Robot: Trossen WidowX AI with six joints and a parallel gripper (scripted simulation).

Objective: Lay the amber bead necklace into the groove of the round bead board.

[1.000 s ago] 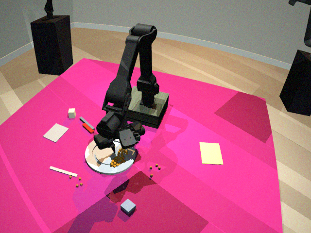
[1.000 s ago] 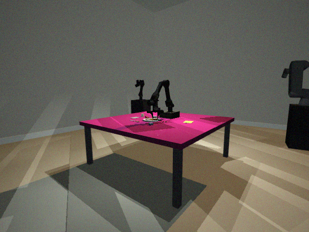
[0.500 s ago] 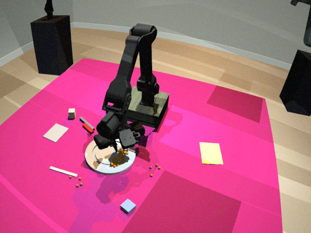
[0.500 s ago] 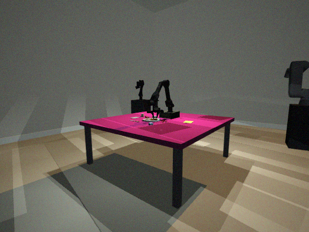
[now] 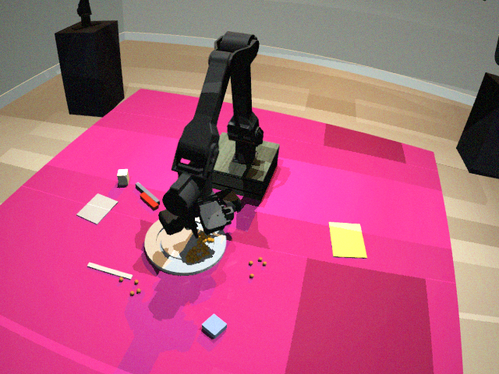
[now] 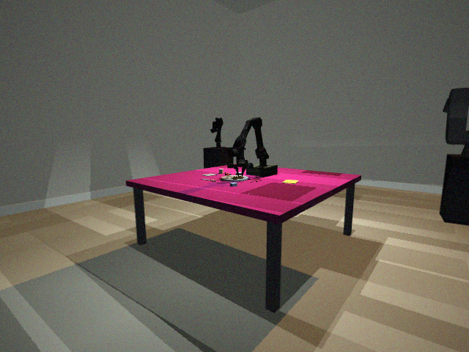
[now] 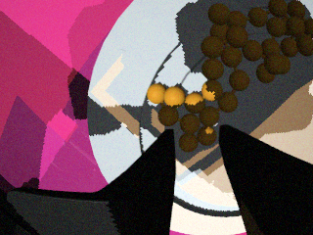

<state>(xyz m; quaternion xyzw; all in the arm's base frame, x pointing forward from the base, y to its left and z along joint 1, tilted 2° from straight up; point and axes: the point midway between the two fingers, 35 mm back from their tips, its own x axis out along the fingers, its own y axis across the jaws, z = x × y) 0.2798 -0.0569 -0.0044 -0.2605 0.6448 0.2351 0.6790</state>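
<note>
Grey walls (image 5: 322, 28) (image 6: 113, 75) are standing behind the magenta table (image 5: 362, 193) (image 6: 227, 196), which is carrying the round bead board (image 5: 151, 246) (image 6: 224, 178) (image 7: 114, 54). Above the board, the pincer (image 5: 203, 233) (image 6: 239, 175) (image 7: 196, 135) is standing partly spread, apparently pinching nothing. On the board, the amber bead necklace (image 5: 197, 254) (image 7: 231, 56) is lying bunched; grasping seems to be underway, the next move calling for closing on its near beads, then spreading them along the groove.

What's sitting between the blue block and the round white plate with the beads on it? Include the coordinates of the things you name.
Nothing: in the top view, only pink tabletop (image 5: 257, 309), partly shaded, separates the blue block (image 5: 214, 325) from the plate (image 5: 181, 270). The loose beads (image 5: 260, 259) (image 5: 136, 281) lie off to either side.
</note>
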